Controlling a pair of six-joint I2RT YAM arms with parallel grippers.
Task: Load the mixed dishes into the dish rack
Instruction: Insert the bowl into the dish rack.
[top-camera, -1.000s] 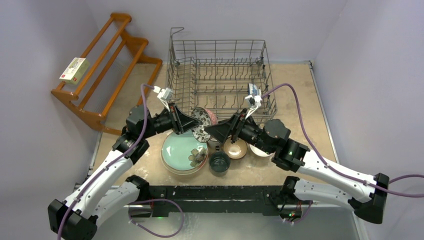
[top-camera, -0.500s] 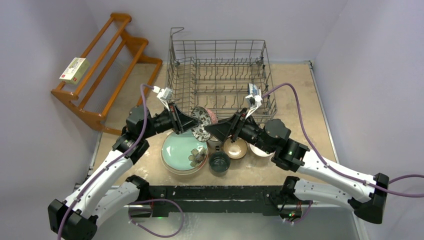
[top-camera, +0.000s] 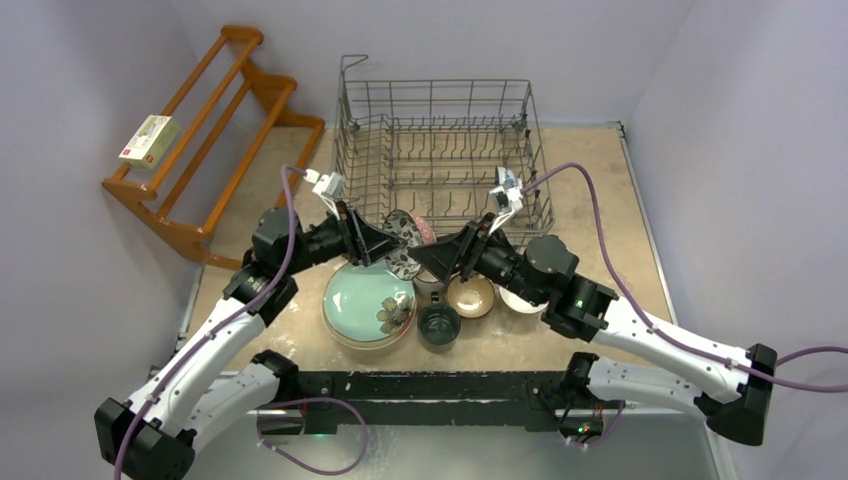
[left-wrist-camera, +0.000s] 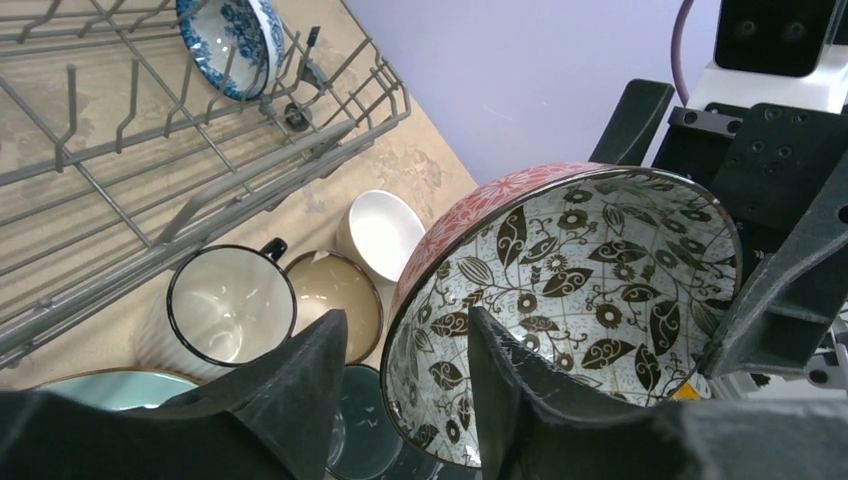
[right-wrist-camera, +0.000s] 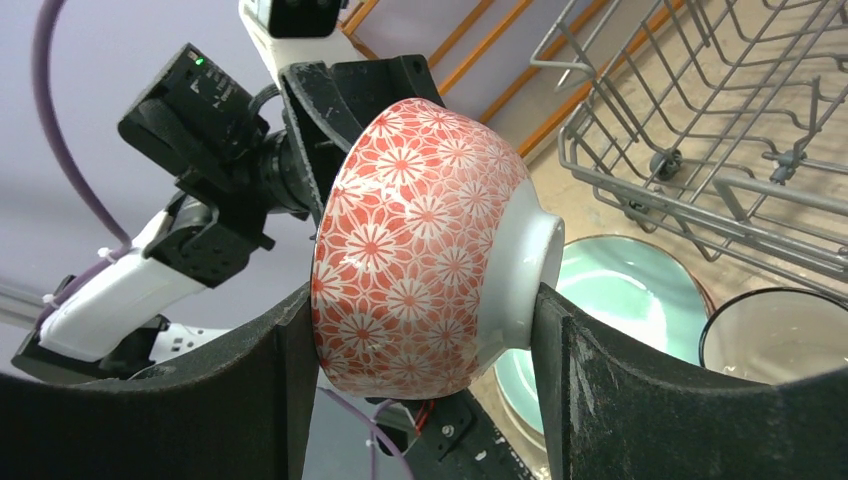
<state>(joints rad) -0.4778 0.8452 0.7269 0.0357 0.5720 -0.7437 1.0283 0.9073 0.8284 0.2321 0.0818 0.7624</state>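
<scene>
The right gripper (right-wrist-camera: 428, 300) is clamping the round ceramic bowl, red-flowered outside and brown-leafed inside (right-wrist-camera: 420, 250), with one finger at its rim and the other at its white foot. It is holding the bowl in the air just in front of the near wall of the grey wire dish rack (top-camera: 437, 100). The left gripper (left-wrist-camera: 405, 325) is standing with its jaws apart astride the bowl's rim, pinching nothing. By my judgement the bowl's axis is lying roughly along that near wall, mouth toward the left arm, so the lift over the wall is falling to the right arm alone.
</scene>
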